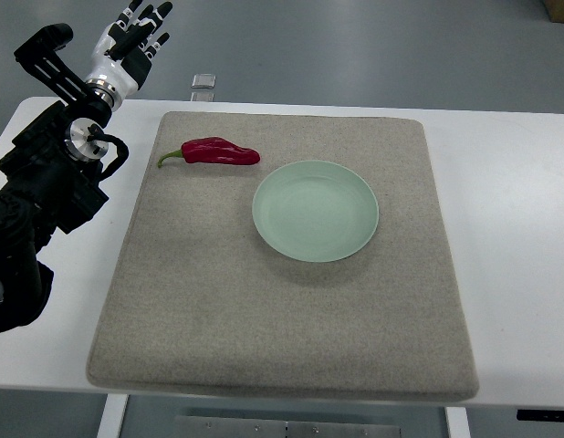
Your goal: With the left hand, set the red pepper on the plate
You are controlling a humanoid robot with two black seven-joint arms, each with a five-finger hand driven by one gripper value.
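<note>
A red pepper [218, 152] with a green stem lies on its side on the grey mat [282, 310], near the mat's far left corner. Just right of it and a little nearer sits a pale green plate [316, 210] with nothing on it. My left hand [136, 38] is raised beyond the table's far left corner, fingers spread and holding nothing, well to the upper left of the pepper. Its black arm runs down the left edge of the picture.
The mat covers most of a white table [519, 237]. A small clear object [204, 81] lies on the floor just beyond the table's far edge.
</note>
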